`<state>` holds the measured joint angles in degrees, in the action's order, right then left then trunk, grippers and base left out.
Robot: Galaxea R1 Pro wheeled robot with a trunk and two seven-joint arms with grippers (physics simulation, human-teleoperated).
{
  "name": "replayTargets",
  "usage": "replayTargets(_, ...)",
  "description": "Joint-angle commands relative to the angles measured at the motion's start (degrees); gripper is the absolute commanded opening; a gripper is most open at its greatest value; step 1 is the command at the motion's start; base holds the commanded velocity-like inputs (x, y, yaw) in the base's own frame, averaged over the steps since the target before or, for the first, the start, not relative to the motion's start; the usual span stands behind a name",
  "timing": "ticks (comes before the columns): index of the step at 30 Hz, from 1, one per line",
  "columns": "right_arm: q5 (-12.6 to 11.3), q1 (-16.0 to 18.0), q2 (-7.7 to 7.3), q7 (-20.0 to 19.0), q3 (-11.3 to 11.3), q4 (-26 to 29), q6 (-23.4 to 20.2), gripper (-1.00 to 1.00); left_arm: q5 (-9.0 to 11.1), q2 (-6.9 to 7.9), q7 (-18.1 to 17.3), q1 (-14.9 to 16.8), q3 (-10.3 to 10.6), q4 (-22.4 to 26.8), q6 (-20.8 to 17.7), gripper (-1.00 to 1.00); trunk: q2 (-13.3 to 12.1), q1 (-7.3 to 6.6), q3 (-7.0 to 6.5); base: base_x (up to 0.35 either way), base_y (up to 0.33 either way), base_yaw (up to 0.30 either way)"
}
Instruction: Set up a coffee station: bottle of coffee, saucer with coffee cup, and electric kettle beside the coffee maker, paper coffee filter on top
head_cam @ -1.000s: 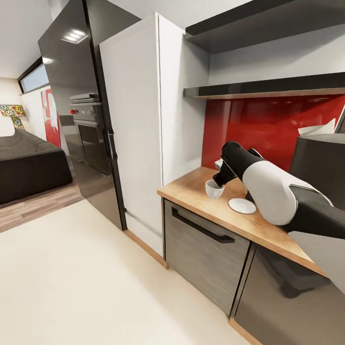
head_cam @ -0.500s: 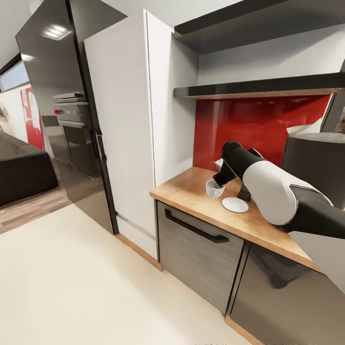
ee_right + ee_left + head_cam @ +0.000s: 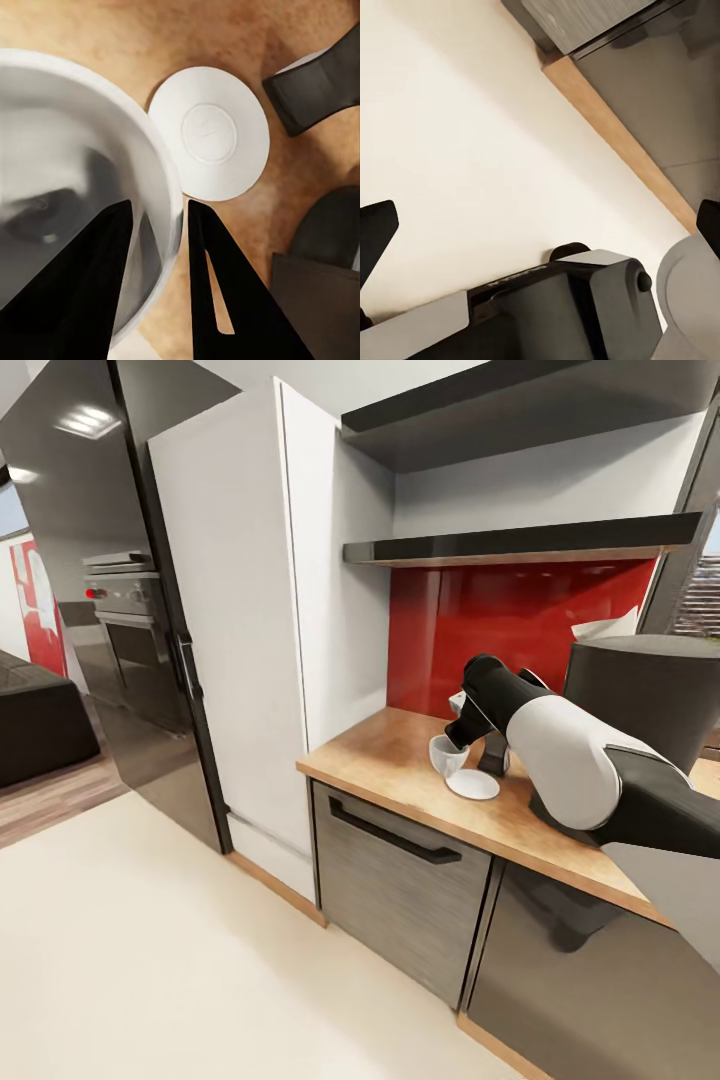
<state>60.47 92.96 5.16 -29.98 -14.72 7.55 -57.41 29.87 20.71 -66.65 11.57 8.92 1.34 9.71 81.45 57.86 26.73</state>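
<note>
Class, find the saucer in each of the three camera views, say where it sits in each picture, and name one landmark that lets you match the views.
Head view: the saucer lies on the countertop, right of centre, just beside the held coffee cup.
Right wrist view: it is at upper centre, beyond the cup's rim, just above the tip of the right-hand finger.
Left wrist view: not in it.
Shared landmark: the cup.

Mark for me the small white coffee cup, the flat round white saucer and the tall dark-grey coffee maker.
small white coffee cup [image 3: 446, 757]: head view, on its outer wall.
flat round white saucer [image 3: 211, 133]: right wrist view, on its centre.
tall dark-grey coffee maker [image 3: 645, 690]: head view, on its side below the flat top.
</note>
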Motion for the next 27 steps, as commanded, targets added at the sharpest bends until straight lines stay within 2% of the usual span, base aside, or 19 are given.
replayTargets(1,0.62,0.03,0.03,-0.39,-0.29,0.1,-0.16,-1.0,0.36,0.02,-0.06,0.03,0.49,-0.02,0.49,1.0,0.04,0.0,0.06,0.0,0.0,-0.006)
replayTargets(7,0.62,0.03,0.01,-0.42,-0.31,0.15,-0.16,-1.0,0.36,0.03,-0.06,0.03,0.49,-0.02,0.49,1.0,0.04,0.0,0.06,0.0,0.0,-0.002)
replayTargets(16,0.62,0.03,0.03,-0.44,-0.31,0.37,-0.16,-1.0,0.4,0.03,-0.06,0.03,0.49,-0.02,0.49,1.0,0.04,0.0,0.06,0.072,0.172,-0.021)
replayTargets(27,0.62,0.03,0.03,-0.51,-0.31,0.39,-0.16,-1.0,0.38,0.03,-0.06,0.04,0.49,-0.02,0.49,1.0,0.04,0.0,-0.26,0.01,0.02,-0.193)
